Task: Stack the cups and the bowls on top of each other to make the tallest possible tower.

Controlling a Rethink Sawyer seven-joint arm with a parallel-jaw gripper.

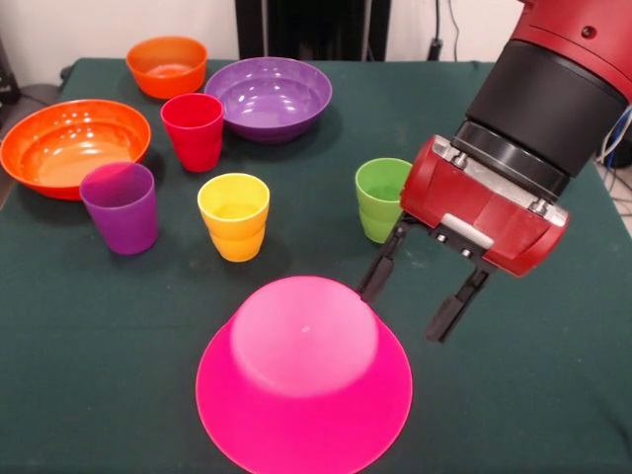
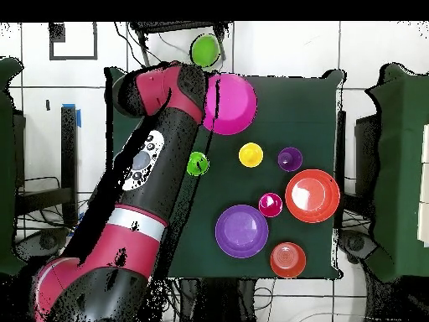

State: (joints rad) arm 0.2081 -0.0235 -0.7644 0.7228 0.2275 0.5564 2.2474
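The pink bowl is laid upturned at the near edge as base. The gripper is held just right of it, jaws wide and empty. Next, a wide bowl must be fetched, probably the purple bowl.

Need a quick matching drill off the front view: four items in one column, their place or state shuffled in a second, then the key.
Items
1. large pink plastic bowl
2. light green ribbed plastic cup
3. red ribbed plastic cup
4. robot's hand

Place or state
A. upright, between the large orange plastic bowl and the medium purple plastic bowl
B. upside down on the green cloth
C. open, empty, beside the upturned bowl
D. upright, partly hidden behind the red hand housing

Pairs: 1-B, 2-D, 3-A, 4-C
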